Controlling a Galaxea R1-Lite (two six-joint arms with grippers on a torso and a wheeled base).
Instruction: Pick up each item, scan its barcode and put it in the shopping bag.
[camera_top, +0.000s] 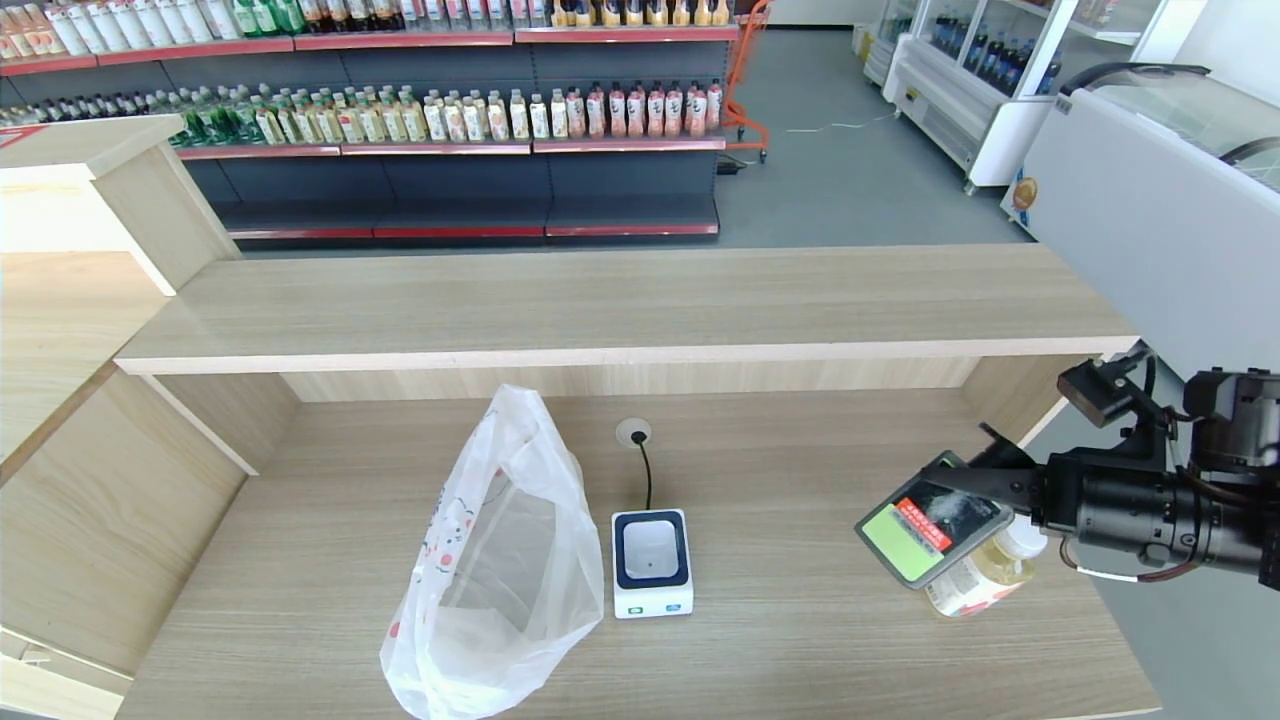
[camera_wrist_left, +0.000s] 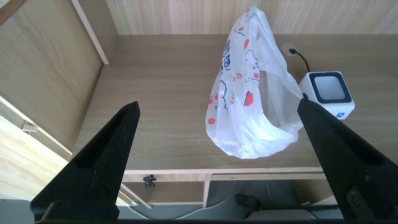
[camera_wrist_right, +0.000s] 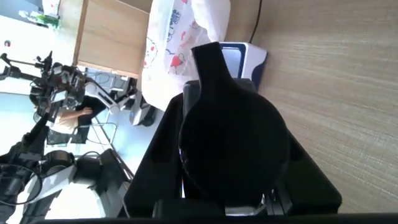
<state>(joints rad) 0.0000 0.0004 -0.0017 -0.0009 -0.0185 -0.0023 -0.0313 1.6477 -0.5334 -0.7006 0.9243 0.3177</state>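
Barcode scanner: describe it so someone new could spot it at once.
On the lower wooden counter, look just right of the white plastic shopping bag. The scanner is the small white box with a dark-framed window on top, the only thing there with a black cable.

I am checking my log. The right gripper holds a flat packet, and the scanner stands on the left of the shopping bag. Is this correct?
Not quite. The right gripper holds the flat packet, but the scanner stands on the right of the shopping bag, as the head view shows.
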